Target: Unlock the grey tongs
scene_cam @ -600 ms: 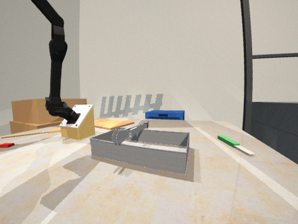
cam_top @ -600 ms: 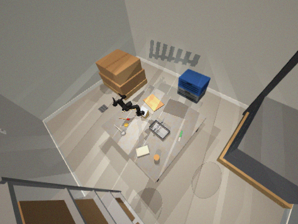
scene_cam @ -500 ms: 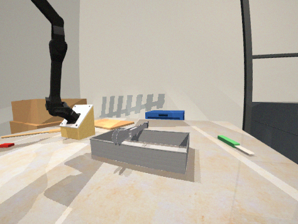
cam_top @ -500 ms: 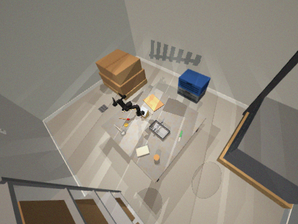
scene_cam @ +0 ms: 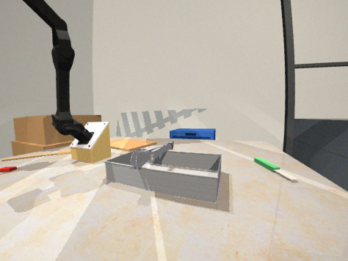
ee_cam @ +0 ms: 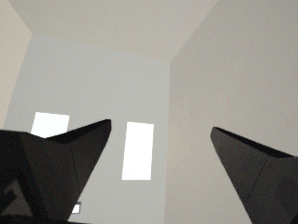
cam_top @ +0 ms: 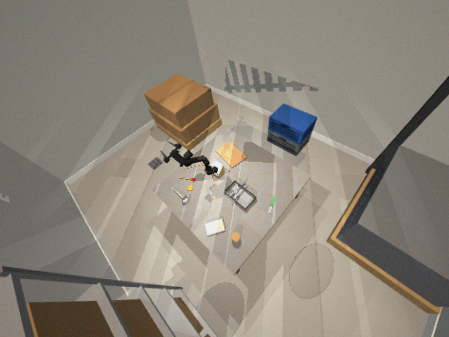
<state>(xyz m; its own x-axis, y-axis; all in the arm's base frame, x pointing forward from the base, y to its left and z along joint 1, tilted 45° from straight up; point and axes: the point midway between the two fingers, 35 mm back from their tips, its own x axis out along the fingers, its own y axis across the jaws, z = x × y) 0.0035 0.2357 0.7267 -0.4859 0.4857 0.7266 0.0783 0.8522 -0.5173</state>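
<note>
The grey tongs (cam_top: 238, 189) (scene_cam: 158, 150) rest across the roasting tin (cam_top: 249, 205) (scene_cam: 183, 182), with one end sticking out past its far rim. Whether they are locked cannot be told. The wooden board (cam_top: 231, 154) (scene_cam: 132, 143) lies flat behind the tin, with nothing on it. My gripper (ee_cam: 161, 128) is open and empty, its fingers wide apart in the wrist view against walls and ceiling lights. In the top view it is at the arm's far left end, well away from the tongs. It is out of frame in the exterior view.
The arm rises from a wedge block (cam_top: 218, 173) (scene_cam: 96, 148) left of the tin. A green-handled tool (cam_top: 273, 203) (scene_cam: 266, 163) lies to the right. A pale block (cam_top: 215, 226) and an orange cylinder (cam_top: 236, 237) are at the front. A ladle (cam_top: 184, 199) and a red-ended stick (cam_top: 192, 179) lie left.
</note>
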